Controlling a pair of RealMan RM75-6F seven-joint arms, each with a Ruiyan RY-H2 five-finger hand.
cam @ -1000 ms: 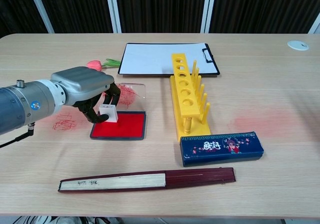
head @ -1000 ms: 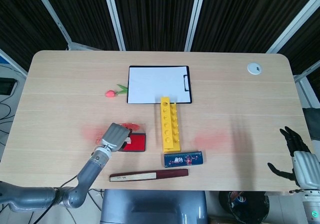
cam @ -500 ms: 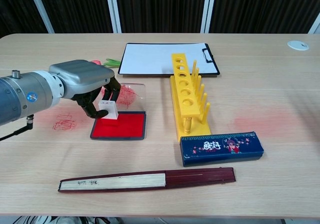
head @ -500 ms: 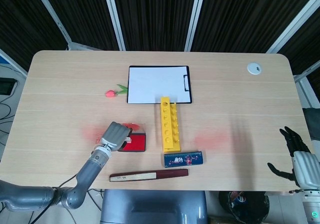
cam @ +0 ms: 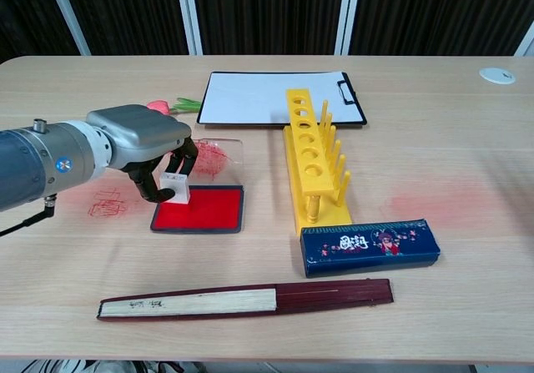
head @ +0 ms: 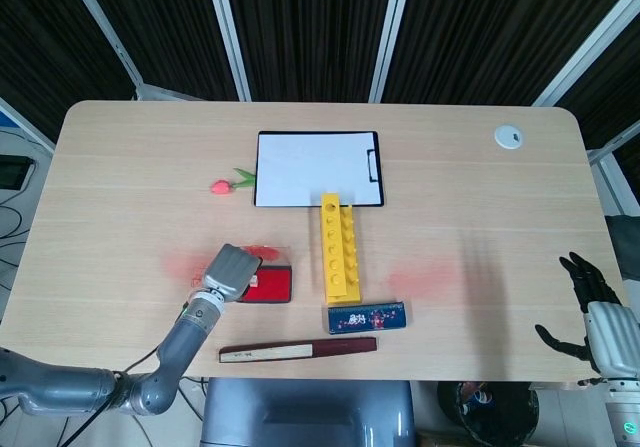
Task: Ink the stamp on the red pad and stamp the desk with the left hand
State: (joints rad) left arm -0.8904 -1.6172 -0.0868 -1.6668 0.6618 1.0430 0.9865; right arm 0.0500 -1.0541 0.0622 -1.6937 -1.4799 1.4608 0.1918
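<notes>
Over red pad [cam: 201,209], stamp [cam: 174,186] in left hand [cam: 143,137]

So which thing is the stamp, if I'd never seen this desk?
Start at the tall yellow rack in the middle of the desk and look left to the flat red ink pad. The stamp is the small white block at the pad's left corner, pinched in the grey left hand. Nothing else nearby is white and cube-shaped.

The ink pad [cam: 198,209] lies on the desk [cam: 467,123], left of the tube rack [cam: 314,158]; the clipboard [cam: 275,98] lies behind both; the box [cam: 370,247] sits before the rack; the fan [cam: 244,299] lies nearest the front edge.
</notes>
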